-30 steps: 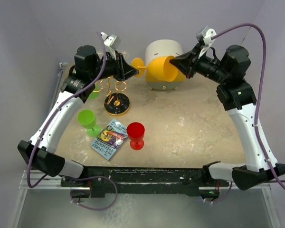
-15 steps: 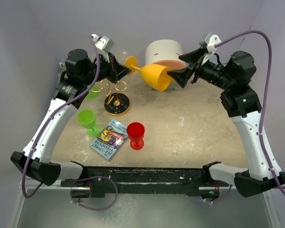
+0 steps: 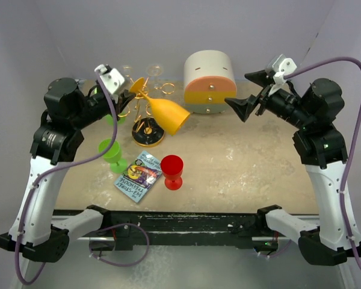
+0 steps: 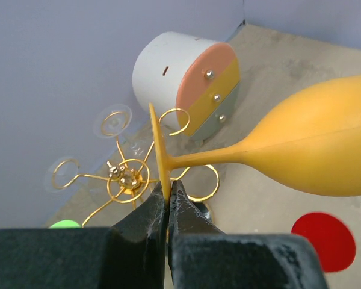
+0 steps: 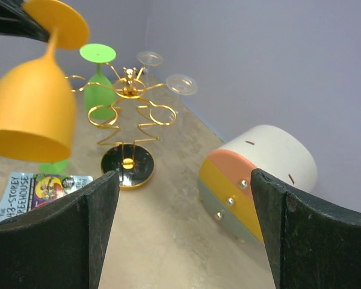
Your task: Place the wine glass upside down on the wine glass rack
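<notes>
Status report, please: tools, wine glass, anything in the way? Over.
Left tool shut on orange wine glass foot; right tool open, empty. Glass tilted above rack, not hung. Green glass on one arm; near loops look free.

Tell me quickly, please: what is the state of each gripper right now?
Left gripper: closed on the foot of the yellow wine glass.
Right gripper: open, holding nothing.

Your right gripper is spread wide, and between its jaws you see the gold wine glass rack with a green glass upside down in one loop, the yellow wine glass tilted bowl-down in the air, and the drawer box against the far wall.
</notes>
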Available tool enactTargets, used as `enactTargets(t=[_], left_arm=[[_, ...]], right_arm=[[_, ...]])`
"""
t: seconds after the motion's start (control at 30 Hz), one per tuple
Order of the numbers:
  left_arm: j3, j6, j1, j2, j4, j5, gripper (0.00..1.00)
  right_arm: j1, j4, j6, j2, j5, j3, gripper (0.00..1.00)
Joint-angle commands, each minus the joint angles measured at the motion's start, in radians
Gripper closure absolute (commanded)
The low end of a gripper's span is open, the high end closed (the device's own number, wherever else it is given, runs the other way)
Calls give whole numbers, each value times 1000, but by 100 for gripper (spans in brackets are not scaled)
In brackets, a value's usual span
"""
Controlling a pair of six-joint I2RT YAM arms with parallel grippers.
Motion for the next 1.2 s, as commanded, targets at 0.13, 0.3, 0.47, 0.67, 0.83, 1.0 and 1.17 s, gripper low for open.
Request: enactTargets(t=[0.13,0.3,0.47,0.67,0.83,1.0,1.17], left_arm=[[40,531,-22,-67,-303,-157,100],[25,676,-24,-106,-447,-287,100],[4,755,-23,-132,-499,-455,100],[-29,807,-17,-145,-518,-588,100],[-77,829,-9,-134,-425,-673,100],[-148,879,-9,-116,-286,-734,100],[-177,917,-11,-85,-157,-782,100]], right_arm=[[-69,27,-78,-20,179,-150,8],[-110,80,-110,-49,226,-284,8],[-121,135,-138,-69,257,-382,8],[-136,207,-137,-72,270,-466,8],[-161,210,-139,-87,265,-484,8],[-175,212,-136,-99,259,-500,8],[-182,207,-132,-103,238,-502,8]])
